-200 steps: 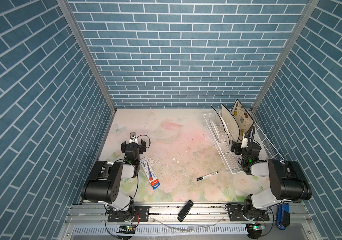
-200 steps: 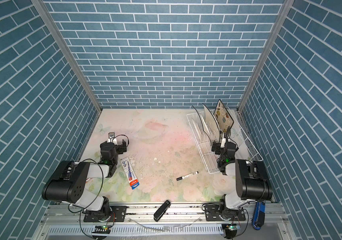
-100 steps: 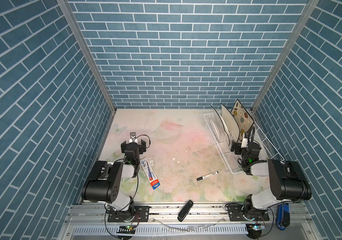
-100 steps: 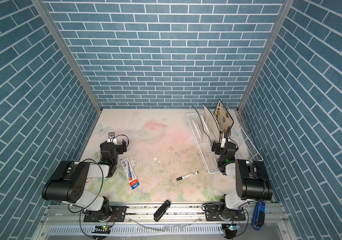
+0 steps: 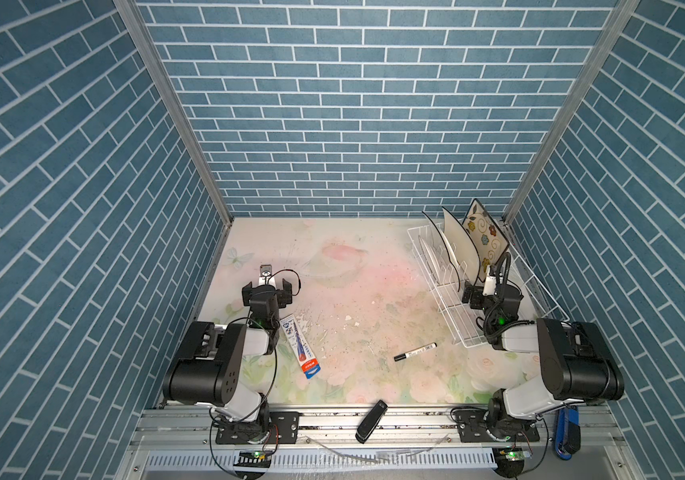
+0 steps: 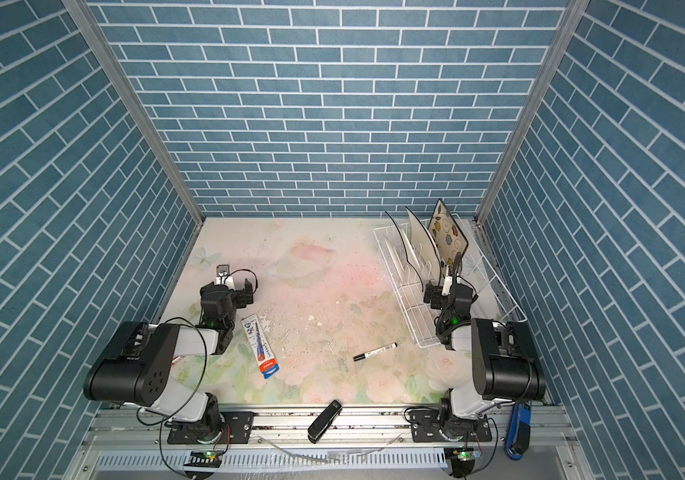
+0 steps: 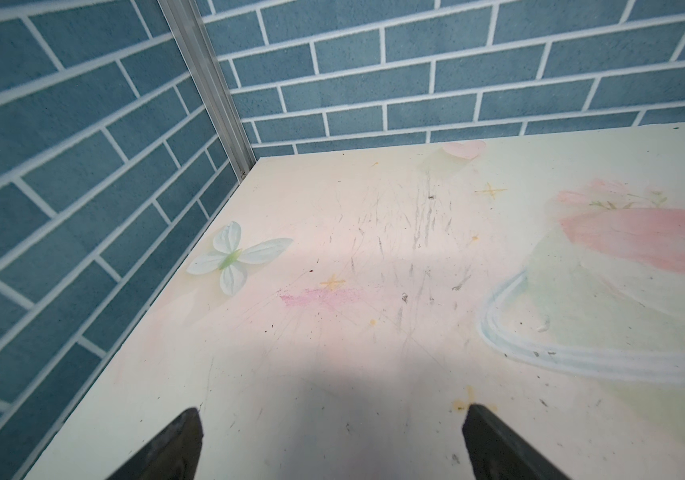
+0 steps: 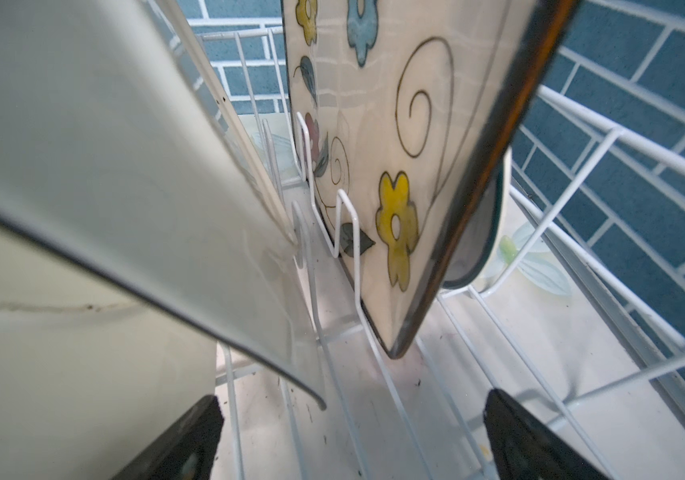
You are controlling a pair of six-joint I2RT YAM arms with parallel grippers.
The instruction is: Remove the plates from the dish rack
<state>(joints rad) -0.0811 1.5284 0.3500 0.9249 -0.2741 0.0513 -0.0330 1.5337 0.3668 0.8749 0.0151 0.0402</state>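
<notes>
Probably stiff, slick and breakable, the plates point(image 5: 459, 245) stand on edge in the dish rack point(image 5: 463, 328) at two o'clock on the desk point(image 5: 353, 299); the right gripper point(image 8: 351, 411), spread and empty, should pinch a rim firmly.

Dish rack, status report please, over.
Left gripper open, empty, over table. Right gripper open, empty, inside dish rack. At least five plates standing, none removed. Nothing blocking.
</notes>
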